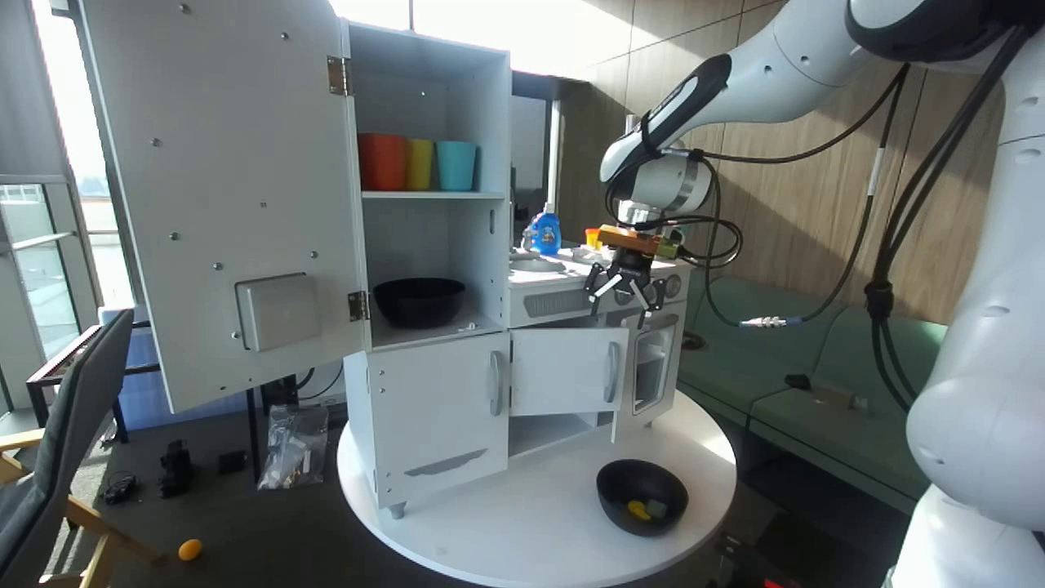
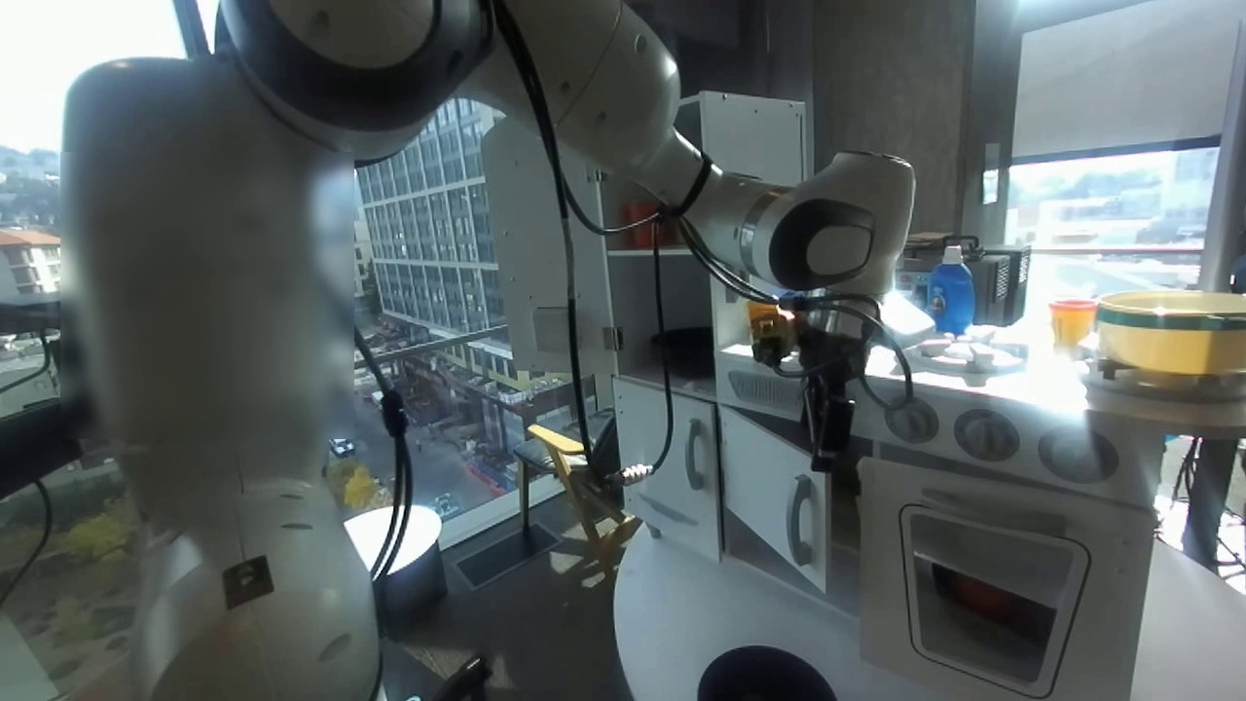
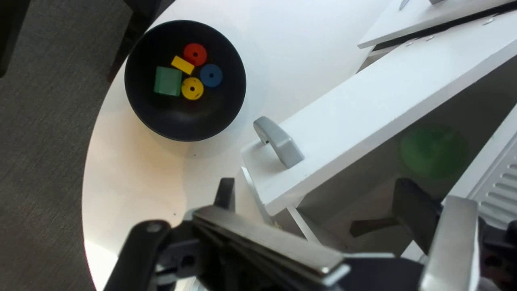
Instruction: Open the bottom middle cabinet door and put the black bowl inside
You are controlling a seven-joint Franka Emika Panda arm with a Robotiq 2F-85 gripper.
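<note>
Gripper (image 1: 619,317) hangs fingers-down just off the front edge of the counter (image 1: 545,278), its two fingers spread well apart.

Behind it rises the white toy kitchen (image 1: 478,245), set back from the front edge of the round white table (image 1: 490,531), its front left corner near the table's left edge in an exterior view. The tall upper door (image 1: 220,147) is swung wide, reaching past that left edge. Below, the wider lower door (image 1: 433,392) looks closed. Next to it the bottom middle cabinet door (image 2: 769,477) stands partly open in both exterior views; its free end, bearing a grey handle (image 3: 278,141), lies close to the gripper, and whether the two touch I cannot tell.

The black bowl (image 3: 185,117) rests upright on the table: right beside the edge in the wrist view, toward the front right edge in an exterior view. A dark dish (image 1: 419,306) sits on the kitchen's lower shelf (image 1: 445,331), and a round green thing (image 3: 434,151) shows dimly behind the partly open door. A blue bottle (image 2: 951,292) stands toward the counter's back edge. On the upper shelf (image 1: 433,195) are a red-orange cup (image 1: 381,162), a yellow cup (image 1: 419,167) and a light-blue cup (image 1: 455,166). Inside the black bowl lie a green block (image 3: 167,81), a yellow disc (image 3: 197,93), a red disc (image 3: 201,59), a blue disc (image 3: 216,79) and a yellow block (image 3: 182,65).
</note>
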